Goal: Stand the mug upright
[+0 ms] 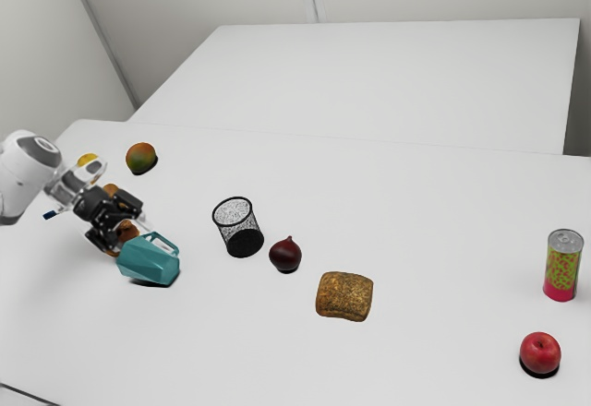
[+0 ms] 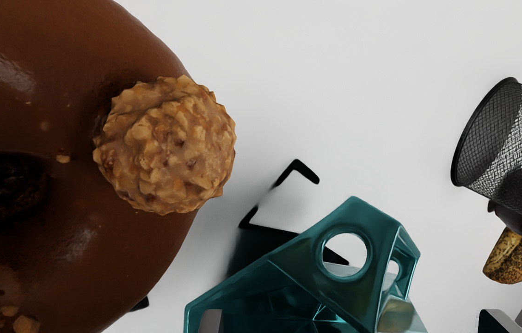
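Exterior view: mug [image 1: 148, 261] (teal one) tipped, pincer [image 1: 130, 237] spread beside.

No words, brands, numbers or signs can be read in either view. The can [image 1: 562, 266] wears a speckled green-and-red wrap above a pink band, any lettering there illegible.

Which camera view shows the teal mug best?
The exterior view: the mug shows nearly whole there, body and handle together. The wrist view gives a closer look at its teal surface and a round hole, but the picture's bottom edge cuts it off.
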{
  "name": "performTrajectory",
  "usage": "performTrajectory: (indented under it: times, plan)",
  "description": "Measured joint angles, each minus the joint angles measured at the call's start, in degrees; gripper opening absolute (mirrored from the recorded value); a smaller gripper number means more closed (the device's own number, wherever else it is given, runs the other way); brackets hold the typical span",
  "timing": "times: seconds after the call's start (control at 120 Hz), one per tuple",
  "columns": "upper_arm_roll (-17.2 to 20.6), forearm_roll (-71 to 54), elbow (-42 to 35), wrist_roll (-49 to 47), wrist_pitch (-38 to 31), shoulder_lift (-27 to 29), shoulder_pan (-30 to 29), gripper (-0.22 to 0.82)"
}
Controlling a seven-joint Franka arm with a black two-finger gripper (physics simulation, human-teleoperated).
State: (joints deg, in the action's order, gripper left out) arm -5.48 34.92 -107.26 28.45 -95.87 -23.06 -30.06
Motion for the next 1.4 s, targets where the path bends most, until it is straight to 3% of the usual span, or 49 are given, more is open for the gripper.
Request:
performTrajectory:
  times: [0.133, 0.325, 0.425, 0.517, 0.742, 0.933, 1.1, 1.4]
  plan:
    - [0.2, 1.3, -0.4, 0.4, -0.2, 0.0, 0.7, 0.59]
    - [0.4, 1.0, 0.1, -0.7, -0.2, 0.2, 1.2, 0.11]
    - [0.4, 0.9, 0.1, -1.3, -0.2, 0.3, 1.3, -0.02]
    - [0.4, 0.8, 0.1, -1.9, -0.2, 0.7, 1.7, -0.08]
    - [0.3, 0.6, -1.0, -4.6, 0.0, 4.3, 4.2, -0.17]
    - [0.3, -2.2, -2.5, -7.7, -0.3, 8.1, 6.5, -0.18]
    - [0.4, -12.7, -4.6, -10.3, -3.5, 15.5, 12.6, -0.18]
    - [2.7, -31.2, -17.0, -19.6, -11.2, 30.0, 24.8, -0.18]
